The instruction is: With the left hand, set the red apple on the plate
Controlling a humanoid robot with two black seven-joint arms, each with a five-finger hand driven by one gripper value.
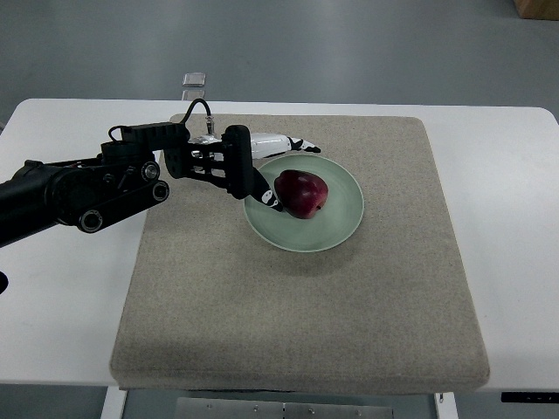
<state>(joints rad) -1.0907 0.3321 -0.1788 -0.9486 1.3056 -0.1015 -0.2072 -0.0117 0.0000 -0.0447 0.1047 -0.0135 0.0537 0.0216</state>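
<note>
A dark red apple (302, 193) rests in the pale green plate (343, 220), left of its middle. The plate stands on the beige mat. My left arm comes in from the left edge, and its hand (289, 171) is at the plate's upper left rim. The white fingers (279, 144) stretch out along the rim behind the apple, apart from it. The black thumb (267, 199) lies close against the apple's left side. The fingers are spread and not closed around the apple. My right arm is out of view.
The beige mat (297, 305) covers the middle of the white table (507, 201). A small clear object (194, 79) sits at the table's far edge. A brown box corner (537, 7) shows on the floor at the top right.
</note>
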